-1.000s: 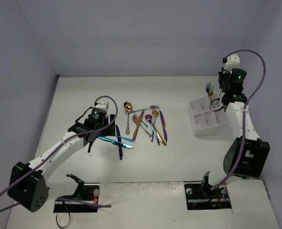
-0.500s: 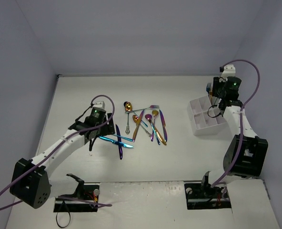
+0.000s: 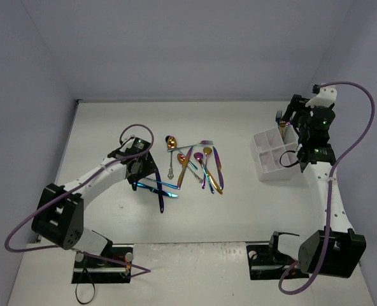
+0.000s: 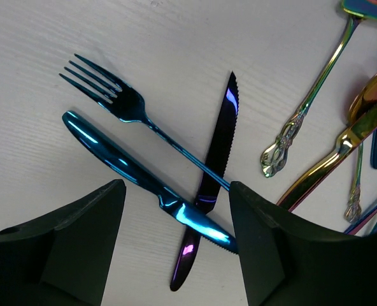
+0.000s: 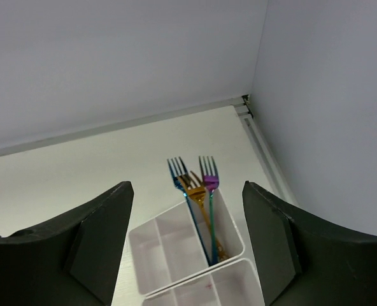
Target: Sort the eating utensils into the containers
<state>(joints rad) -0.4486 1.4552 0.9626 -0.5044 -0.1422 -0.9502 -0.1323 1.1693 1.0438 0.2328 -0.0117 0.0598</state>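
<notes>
**Fork dropped in caddy, left claw now over the blue set**

Bottom of left wrist view: left gripper [image 4: 176,191] spread wide, pinching nothing. Hangs right over blue knife [image 4: 131,172], crossed by dark purple knife [image 4: 217,159]. Blue fork [image 4: 121,102] toward upper left of frame, handle crossing the purple blade. Was hovering higher above these a second ago, now lower over them.

Centre of top view: loose pile of utensils [image 3: 198,166] on the table [image 3: 112,127], same layout as a second ago.

Right side of top view: white caddy [image 3: 274,159]. Right gripper [image 5: 187,191] pinched together a second ago, now spread with nothing between, lifted up and back off the caddy.

Centre of right wrist view: blue [image 5: 177,173], gold [image 5: 192,183] and purple [image 5: 209,172] forks standing tines-up together in the right-hand far compartment.

Reads as one fork just delivered. Most pieces still out on the table, so early in the sort. Likely next pick is from the blue set; crossed blades may drag each other on lift.
</notes>
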